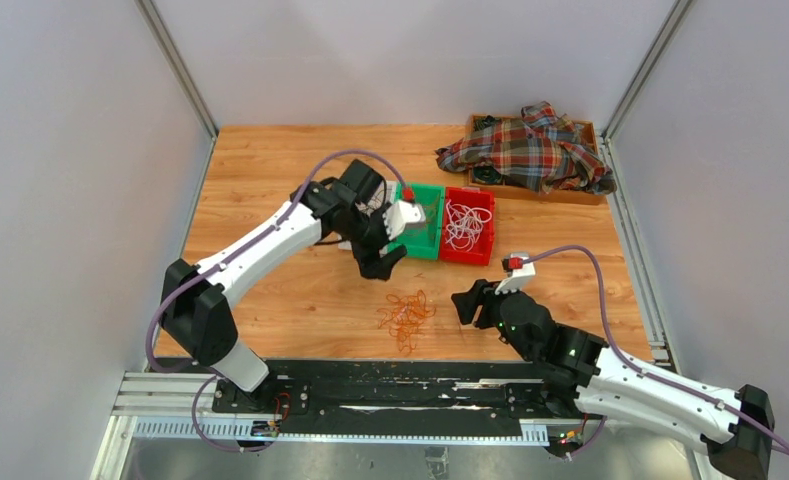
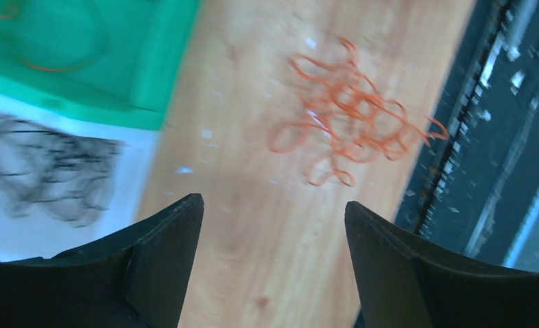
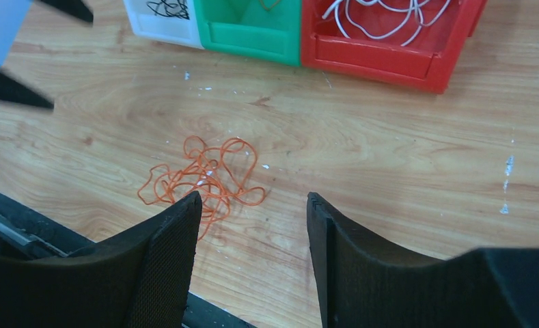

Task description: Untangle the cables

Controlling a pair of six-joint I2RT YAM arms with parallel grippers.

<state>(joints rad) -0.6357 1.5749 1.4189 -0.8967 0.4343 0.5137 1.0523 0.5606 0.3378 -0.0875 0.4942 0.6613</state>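
The left pincer [image 2: 273, 203] hangs released, its two black fingers [image 2: 164, 260] spread wide with only the bare wooden table [image 1: 270, 180] showing between them. Just beyond its tips and off to one side lies the tangle of thin orange cables [image 2: 352, 116], a loose knot of loops flat on the wood. On the other side of those tips sits the green plastic bin [image 2: 171, 61], with a single orange wire [image 2: 61, 66] blurred inside it. Hard against that bin is the white plastic bin [image 2: 20, 239], holding thin black cables [image 2: 48, 171].

The right pincer [image 3: 253, 198] is released too, fingers apart and grasping nothing. The orange tangle lies just ahead of its left-hand finger, partly hidden behind that tip in the pincer's own camera. Seen from above, a strip of bare wood separates the two. Farther out in front of this pincer the three bins stand side by side in a row: white, green, then the red plastic bin [image 3: 382, 58]. The red one sits ahead and a little to the right of its fingers and is filled with thin white cables [image 3: 382, 17].

From overhead, the orange tangle rests between the two pincers, touching neither. Well beyond both, towards the far right corner, a crumpled plaid shirt [image 1: 535, 145] is heaped over a wooden tray [image 1: 560, 197].
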